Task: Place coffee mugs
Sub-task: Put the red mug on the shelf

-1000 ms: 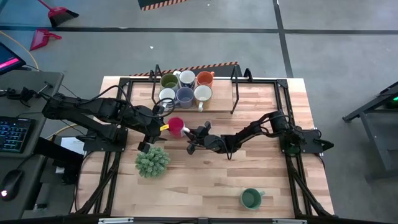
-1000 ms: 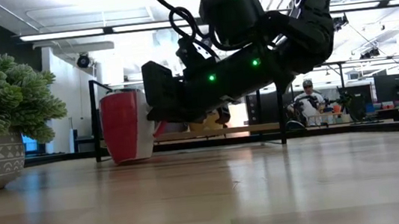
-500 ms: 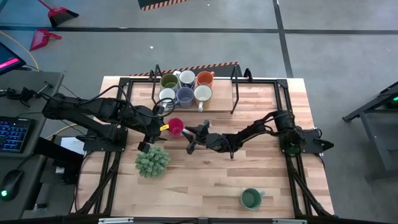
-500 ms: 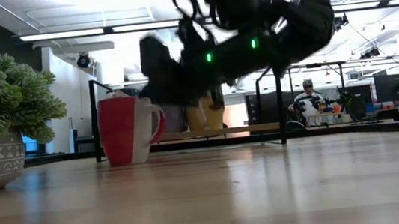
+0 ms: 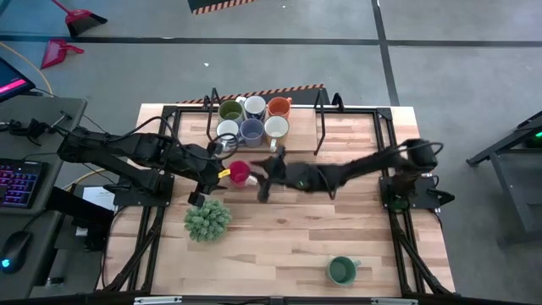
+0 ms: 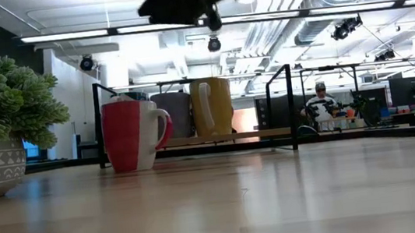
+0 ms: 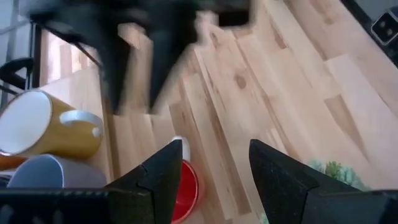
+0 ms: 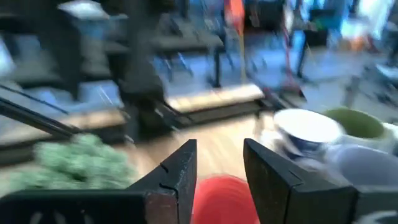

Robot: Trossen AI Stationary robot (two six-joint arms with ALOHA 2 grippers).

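Right gripper hangs above the table just beside the red mug, on the side away from the left gripper, its fingers parted with nothing between them. Left gripper hovers close on the mug's other side, jaws apart and empty. That red mug stands upright on the wooden table, in front of the rack holding six mugs, beside the plant, and a dark green mug sits well apart from it near the table's front edge.
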